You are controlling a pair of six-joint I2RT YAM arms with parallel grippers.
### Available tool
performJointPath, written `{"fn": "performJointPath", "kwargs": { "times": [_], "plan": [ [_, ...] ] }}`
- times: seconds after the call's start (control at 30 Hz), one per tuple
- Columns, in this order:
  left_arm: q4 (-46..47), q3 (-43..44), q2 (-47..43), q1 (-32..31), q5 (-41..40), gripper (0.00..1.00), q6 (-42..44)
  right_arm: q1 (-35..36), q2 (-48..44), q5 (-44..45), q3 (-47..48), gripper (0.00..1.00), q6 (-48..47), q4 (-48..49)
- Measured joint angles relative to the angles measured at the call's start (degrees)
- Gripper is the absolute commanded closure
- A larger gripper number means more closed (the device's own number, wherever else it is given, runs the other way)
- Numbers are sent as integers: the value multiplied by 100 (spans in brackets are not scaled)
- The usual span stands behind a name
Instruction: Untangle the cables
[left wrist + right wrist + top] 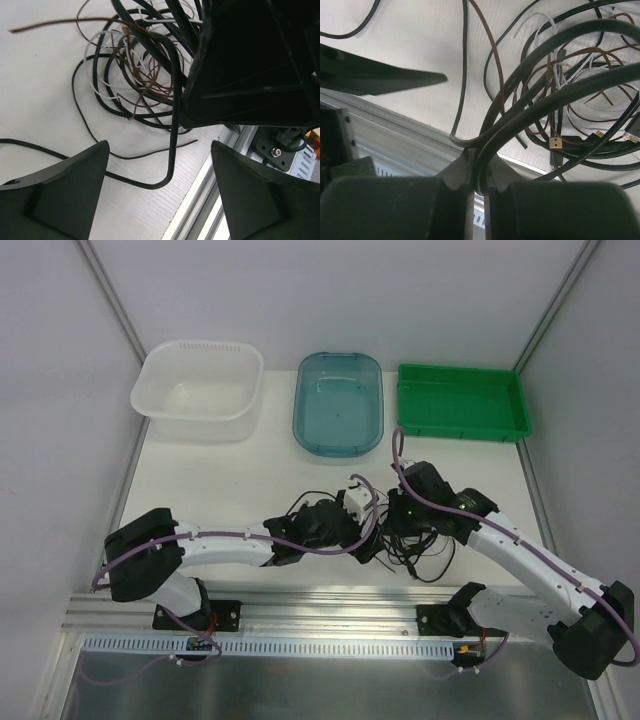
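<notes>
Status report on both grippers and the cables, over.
Left gripper open, empty, beside the cables. Right gripper shut on black cables. Black, white, brown strands knotted together. Right gripper close in the left one's path.

- left arm (232, 553) and right arm (518, 558): white links, black joint housings
- thin purple hose (397, 452) running along each arm
- left gripper (159, 150): matte black, wedge-shaped fingers (65, 195)
</notes>
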Motion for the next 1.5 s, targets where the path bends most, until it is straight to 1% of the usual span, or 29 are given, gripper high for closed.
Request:
{"fn": "performJointPath", "kwargs": {
  "times": [0.07,0.1,0.13,0.2,0.23,0.3,0.4,0.5,0.7,0.87,1.0,1.1,1.27,1.4,1.5],
  "plan": [
    [140,0,186,-70,81,24,28,2,-44,-2,0,99,15,0],
    [179,0,256,-76,107,31,31,4,-68,-2,0,99,20,0],
    [229,2,330,-109,129,36,26,4,-92,-2,0,99,28,0],
    [306,2,459,-140,160,56,20,4,-142,-2,0,99,33,0],
    [326,2,501,-144,184,80,17,4,-162,0,0,99,33,0],
    [339,0,520,-146,201,99,4,7,-201,20,0,99,31,-2],
    [345,-59,396,-146,127,100,24,11,-232,66,-9,99,28,0],
    [107,-186,-107,-146,-87,100,7,24,-282,122,-122,99,22,39],
    [-955,-103,-1591,-144,-568,100,-109,-39,-361,415,-756,99,-2,170],
    [-1836,-83,-2841,-131,-837,100,-354,-544,-402,455,-1152,99,-66,186],
    [-2544,-74,-3777,-127,-1145,100,-581,-901,-417,452,-1241,99,-125,195],
    [-3226,35,-4411,-111,-1523,100,-669,-1054,-417,439,-1259,99,-144,221],
    [-4266,476,-4927,-92,-2280,100,-918,-1248,-404,428,-1263,96,-142,216],
    [-4819,553,-5217,-92,-2848,100,-1152,-1368,-343,428,-1266,93,-144,219],
    [-5235,614,-5331,-92,-3233,100,-1276,-1427,-341,407,-1266,93,-144,219]
  ]
}}
